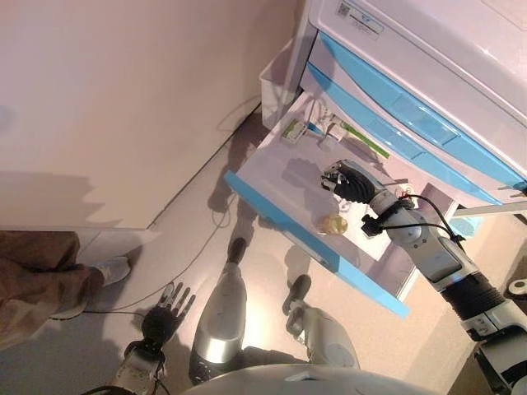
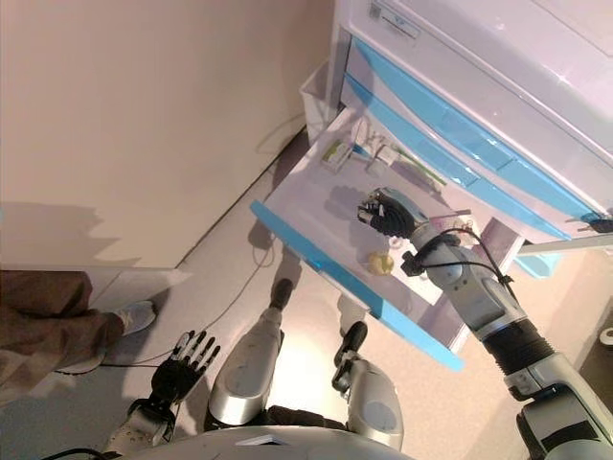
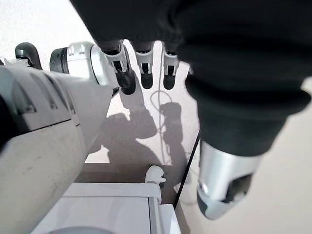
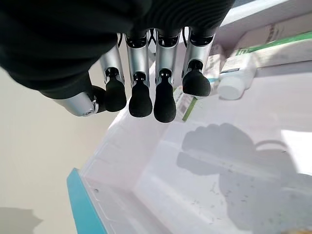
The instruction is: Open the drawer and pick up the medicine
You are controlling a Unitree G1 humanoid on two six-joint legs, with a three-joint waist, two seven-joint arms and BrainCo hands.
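The white drawer (image 1: 276, 177) with a blue front (image 1: 313, 243) stands pulled out of the cabinet. At its back lie a green-and-white medicine box (image 1: 295, 130), a small white bottle (image 4: 236, 78) and a long green-striped box (image 1: 362, 140). A yellowish round item (image 1: 333, 224) lies nearer the front. My right hand (image 1: 346, 183) hovers over the drawer's middle, fingers (image 4: 141, 97) relaxed and hanging, holding nothing. The boxes and the bottle lie just past its fingertips. My left hand (image 1: 165, 317) hangs low by the floor, fingers spread, empty.
The cabinet (image 1: 412, 107) has more blue-fronted drawers above, all shut. A white bin (image 1: 276, 82) stands beside it against the wall. A person's leg and white shoe (image 1: 111, 270) show at the left on the floor.
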